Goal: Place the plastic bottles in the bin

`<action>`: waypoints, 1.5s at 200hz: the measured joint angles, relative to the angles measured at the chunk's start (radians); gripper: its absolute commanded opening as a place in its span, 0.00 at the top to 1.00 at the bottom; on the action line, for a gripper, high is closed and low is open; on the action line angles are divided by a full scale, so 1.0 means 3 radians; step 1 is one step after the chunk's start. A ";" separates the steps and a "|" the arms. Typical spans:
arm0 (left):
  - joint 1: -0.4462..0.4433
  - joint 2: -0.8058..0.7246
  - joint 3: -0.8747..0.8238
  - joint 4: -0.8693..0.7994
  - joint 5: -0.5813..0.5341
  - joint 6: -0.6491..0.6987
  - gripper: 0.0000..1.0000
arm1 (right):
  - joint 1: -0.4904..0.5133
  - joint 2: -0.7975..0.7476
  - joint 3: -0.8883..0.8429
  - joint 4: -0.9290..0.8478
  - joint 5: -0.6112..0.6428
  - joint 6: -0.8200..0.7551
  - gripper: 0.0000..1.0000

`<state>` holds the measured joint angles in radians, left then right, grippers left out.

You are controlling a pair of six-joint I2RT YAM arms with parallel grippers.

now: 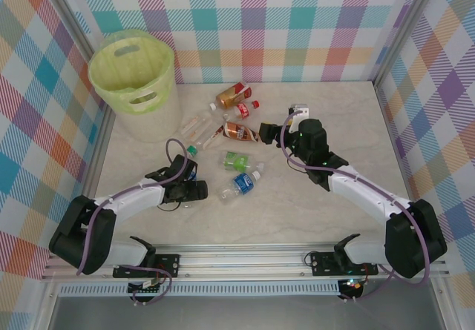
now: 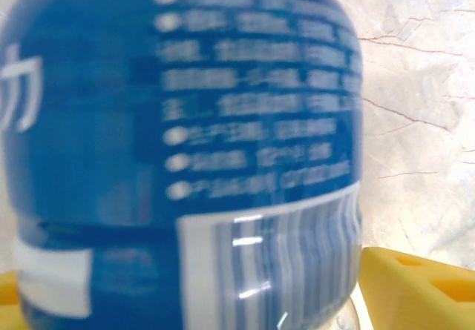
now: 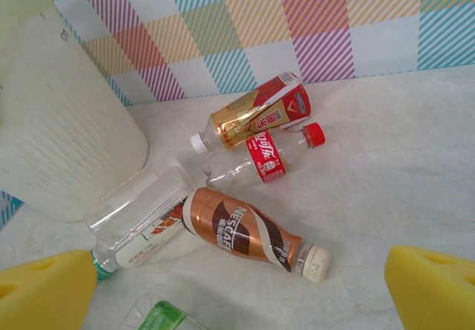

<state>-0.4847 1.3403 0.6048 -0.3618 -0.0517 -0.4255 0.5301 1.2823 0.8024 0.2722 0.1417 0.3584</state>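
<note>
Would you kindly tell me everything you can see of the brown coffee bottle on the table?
The brown coffee bottle lies on its side on the marble-patterned table. A glossy copper-brown wrap with a dark swirl and white lettering covers its plastic-looking body; a cream cap closes it. Its base end seems to touch a clear bottle lying beside it.

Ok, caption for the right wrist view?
Open right claw hovering over a brown Nescafe bottle, with a red-label bottle, a gold-and-red bottle and the bin behind.
</note>
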 measured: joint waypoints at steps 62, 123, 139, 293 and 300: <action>-0.0019 0.0084 0.0098 -0.0033 -0.0071 0.0064 0.45 | 0.0000 0.0019 0.0020 -0.0004 -0.0076 -0.0027 0.00; -0.0019 -0.0116 0.0195 -0.0057 -0.0071 -0.0017 0.53 | 0.0000 0.0043 0.0220 -0.0043 -0.0593 -0.0392 0.00; -0.0019 -0.0186 0.0261 -0.0079 -0.0071 -0.0065 0.55 | 0.0000 0.0046 0.0259 -0.0047 -0.0717 -0.0464 0.00; -0.0019 -0.0439 0.1462 0.0174 0.0271 -0.0369 0.60 | 0.0000 0.0136 0.0262 -0.0160 -0.1657 -0.0879 0.00; -0.0019 -0.0417 0.1559 0.0192 0.0312 -0.0370 0.60 | 0.0000 0.0136 0.0262 -0.0160 -0.1666 -0.0879 0.00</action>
<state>-0.4904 1.2152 1.0725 -0.3042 0.0418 -0.5365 0.5301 1.3231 0.8810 0.2241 -0.3580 0.0948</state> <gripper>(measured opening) 0.605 0.997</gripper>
